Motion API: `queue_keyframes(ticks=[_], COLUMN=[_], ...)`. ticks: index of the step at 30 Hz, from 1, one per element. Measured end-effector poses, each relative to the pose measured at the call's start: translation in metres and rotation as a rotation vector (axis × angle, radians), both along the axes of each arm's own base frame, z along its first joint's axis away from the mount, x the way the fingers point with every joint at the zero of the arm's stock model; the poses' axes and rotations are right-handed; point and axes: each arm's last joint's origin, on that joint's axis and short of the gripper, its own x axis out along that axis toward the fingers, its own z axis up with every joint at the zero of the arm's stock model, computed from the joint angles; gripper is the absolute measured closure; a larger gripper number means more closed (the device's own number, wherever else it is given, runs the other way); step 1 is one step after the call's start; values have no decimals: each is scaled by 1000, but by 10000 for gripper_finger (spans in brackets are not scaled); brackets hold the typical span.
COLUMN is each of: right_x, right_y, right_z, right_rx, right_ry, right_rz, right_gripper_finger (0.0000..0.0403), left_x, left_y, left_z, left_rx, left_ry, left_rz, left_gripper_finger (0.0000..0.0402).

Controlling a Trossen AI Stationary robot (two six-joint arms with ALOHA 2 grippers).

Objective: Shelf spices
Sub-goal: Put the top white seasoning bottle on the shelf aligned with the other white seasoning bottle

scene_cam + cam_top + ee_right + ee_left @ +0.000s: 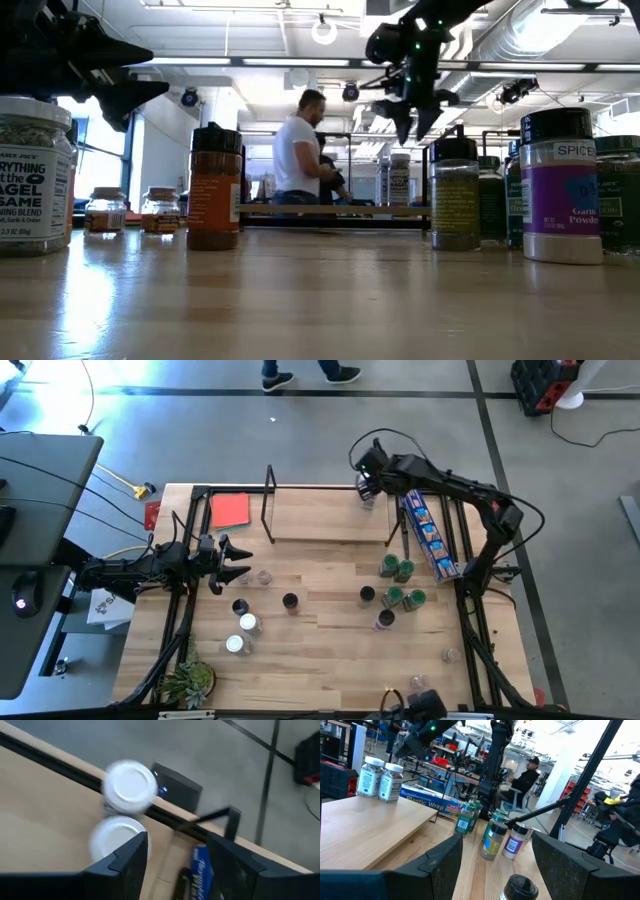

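Observation:
The shelf (pixel 330 515) is a low light-wood rack at the table's far middle. Two white-lidded spice jars (pixel 130 787) (pixel 112 840) stand on its far right corner, also visible in the left wrist view (pixel 380 780). My right gripper (pixel 365 488) hangs open just above them (pixel 415 125), with nothing between its fingers. Several more spice jars stand on the table: green-lidded ones (pixel 397 569) (pixel 405 598), black-lidded ones (pixel 290 601), a purple-labelled one (pixel 385 618) and white-lidded ones (pixel 243 633). My left gripper (pixel 238 560) waits open at the table's left.
A long blue packet (pixel 430 535) lies along the table's right side beside the shelf. A red card (pixel 230 510) lies left of the shelf, and a small plant (pixel 190 682) sits at the near left corner. A person (pixel 300 150) stands in the room behind.

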Motion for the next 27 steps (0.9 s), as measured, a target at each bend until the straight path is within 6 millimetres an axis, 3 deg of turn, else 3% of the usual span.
queue_keyframes(ticks=[13,27], right_x=[10,17], right_y=[-5,-3], right_z=[-20,-20], right_rx=[18,-24], right_ry=[88,148], right_rz=[46,134], right_gripper_finger=[204,204], left_x=[0,0], left_y=[0,0], left_z=[0,0], left_rx=[0,-1], left_ry=[-1,0], left_rz=[0,0], left_gripper_finger=[165,165])
